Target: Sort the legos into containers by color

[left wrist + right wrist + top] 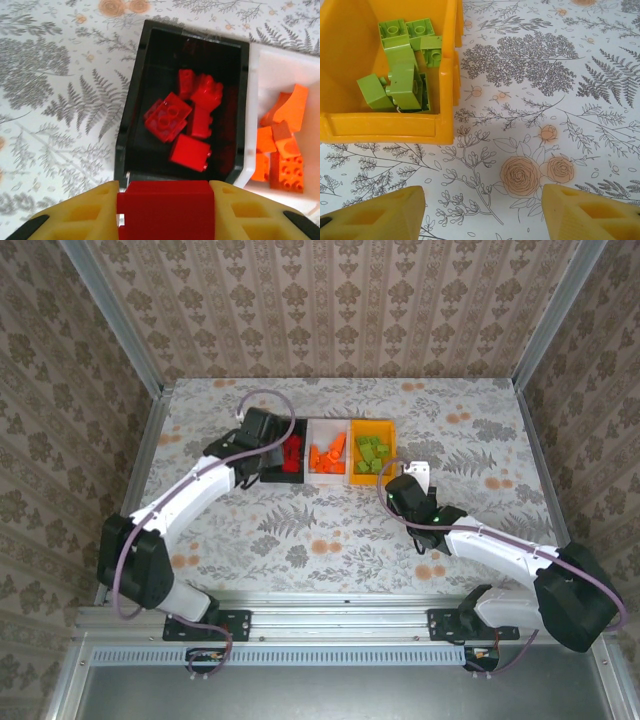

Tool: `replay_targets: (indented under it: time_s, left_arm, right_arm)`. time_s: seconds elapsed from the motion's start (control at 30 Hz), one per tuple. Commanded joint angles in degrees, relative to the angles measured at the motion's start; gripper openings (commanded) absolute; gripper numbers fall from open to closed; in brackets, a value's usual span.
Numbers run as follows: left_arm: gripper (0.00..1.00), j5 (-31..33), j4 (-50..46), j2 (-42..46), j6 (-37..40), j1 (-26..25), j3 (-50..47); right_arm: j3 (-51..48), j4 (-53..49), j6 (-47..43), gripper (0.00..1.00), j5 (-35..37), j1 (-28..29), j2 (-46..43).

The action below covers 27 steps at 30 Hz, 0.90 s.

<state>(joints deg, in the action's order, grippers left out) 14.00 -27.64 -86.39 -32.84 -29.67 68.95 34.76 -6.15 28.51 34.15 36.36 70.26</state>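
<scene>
Three joined bins stand mid-table: a black bin [279, 474] with red legos [292, 455], a white bin [328, 478] with orange legos [327, 453], an orange-yellow bin [388, 436] with green legos [372, 454]. My left gripper [165, 212] is shut on a red lego [166, 207] at the near rim of the black bin [131, 102], where several red legos [186, 120] lie. Orange legos [282, 145] show in the white bin [287, 65]. My right gripper [483, 212] is open over bare table, just near-right of the orange-yellow bin [390, 131] holding green legos [402, 65].
The table [480, 440] wears a floral cloth. Patterned walls and metal frame posts [112, 315] close in the back and both sides. The arm bases sit on a rail [340, 625] at the near edge.
</scene>
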Motion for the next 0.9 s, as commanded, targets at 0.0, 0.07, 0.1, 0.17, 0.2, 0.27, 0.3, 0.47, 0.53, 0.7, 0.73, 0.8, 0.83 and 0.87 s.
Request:
replay_targets:
  time_s: [0.0,0.07,0.1,0.17,0.2,0.27,0.3,0.47,0.53,0.7,0.73,0.8,0.83,0.87]
  left_arm:
    - [0.35,-8.1,0.4,-5.0,2.8,2.7,3.8]
    - [0.35,-9.6,0.3,-8.0,3.2,3.3,6.1]
    - [0.36,-9.9,0.0,-9.8,3.4,3.2,7.4]
    - [0.36,-10.5,-0.6,-12.5,3.5,5.6,9.7]
    - [0.36,-11.2,-0.3,-13.7,3.9,5.9,10.4]
    - [0.37,-12.9,0.0,-16.2,4.4,6.6,12.1]
    - [0.40,-13.9,-0.1,-17.6,4.7,6.8,13.2]
    - [0.58,-16.9,-2.3,-21.8,5.8,6.9,18.7]
    - [0.82,-17.2,-2.3,-20.7,6.2,6.8,19.1]
    - [1.00,-15.4,-2.9,-12.0,7.4,6.6,16.3]
    - [1.00,-14.7,-2.1,-8.5,7.6,6.4,14.3]
    - [1.00,-13.0,0.5,-0.4,7.8,5.5,8.4]
    - [1.00,-11.4,2.4,4.6,7.8,4.6,4.3]
    - [1.00,-9.6,4.4,9.2,8.2,4.0,0.3]
  right_arm:
    - [0.2,0.3,0.1,0.64,2.0,-0.3,0.2]
    - [0.0,0.4,0.1,0.64,2.0,-0.3,-0.1]
    - [0.0,0.4,0.1,0.64,2.0,-0.3,-0.3]
    - [0.0,0.4,0.1,0.64,1.9,-0.3,-0.4]
    - [0.0,0.4,0.1,0.64,1.7,-0.3,-0.5]
    - [0.1,0.4,0.1,0.64,1.5,-0.3,-0.4]
    - [0.0,0.4,0.1,0.64,1.5,-0.3,-0.4]
    - [0.2,0.1,0.1,0.65,1.5,-0.3,-0.4]
    - [0.1,0.0,0.1,0.65,1.6,-0.3,-0.4]
    - [-0.2,0.1,-0.1,0.66,1.5,-0.3,-1.5]
    - [-0.7,0.6,-0.2,0.67,1.3,-0.2,-2.4]
    - [-2.8,3.8,-1.2,0.69,-0.1,-0.1,-5.3]
    - [-4.5,6.0,-1.7,0.70,-1.1,-0.1,-7.5]
    - [-6.0,7.8,-2.1,0.71,-1.7,0.0,-9.6]
